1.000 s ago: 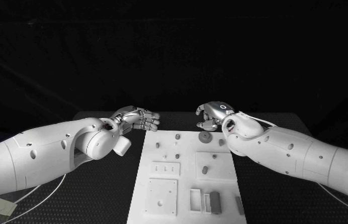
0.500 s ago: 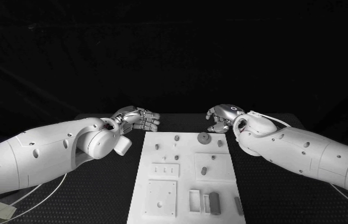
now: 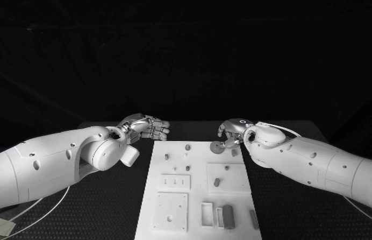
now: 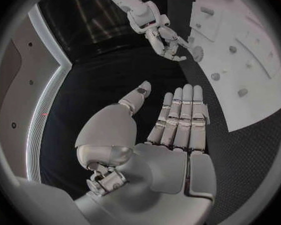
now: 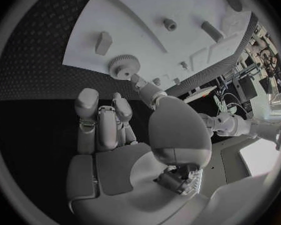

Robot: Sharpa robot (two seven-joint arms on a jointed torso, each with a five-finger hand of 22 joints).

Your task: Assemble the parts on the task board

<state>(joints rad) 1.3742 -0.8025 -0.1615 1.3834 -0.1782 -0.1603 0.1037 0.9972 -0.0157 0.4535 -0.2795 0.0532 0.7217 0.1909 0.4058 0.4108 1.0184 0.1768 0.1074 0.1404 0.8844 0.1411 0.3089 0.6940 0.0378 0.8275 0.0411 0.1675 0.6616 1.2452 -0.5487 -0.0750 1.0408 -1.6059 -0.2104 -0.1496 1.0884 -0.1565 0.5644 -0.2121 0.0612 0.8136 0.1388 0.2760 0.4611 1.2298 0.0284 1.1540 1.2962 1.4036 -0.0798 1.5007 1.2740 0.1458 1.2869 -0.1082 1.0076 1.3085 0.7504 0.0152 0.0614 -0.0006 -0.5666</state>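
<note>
The white task board (image 3: 198, 189) lies mid-table; it also shows in the left wrist view (image 4: 256, 92) and the right wrist view (image 5: 147, 15). A grey gear (image 3: 217, 147) sits near its far right corner. My right hand (image 3: 231, 129) hovers just behind the gear, holding nothing. Its thumb tip (image 5: 139, 81) reaches to the gear's (image 5: 122, 66) rim, and the other fingers (image 5: 100, 117) are bent and apart from it; I cannot tell if the thumb touches. My left hand (image 3: 147, 127) floats flat, fingers (image 4: 181, 117) straight, over the black table beside the board's far left corner.
Small pegs stand on the board's far half, such as one (image 3: 187, 147) and another (image 3: 235, 152). Upright bars (image 3: 229, 217) and a white frame (image 3: 208, 214) stand near its front edge. A cable (image 3: 35, 212) trails at the front left.
My right hand swung out to the right, then came back left and lower, closer to the gear. The gear and my left hand have stayed put.
</note>
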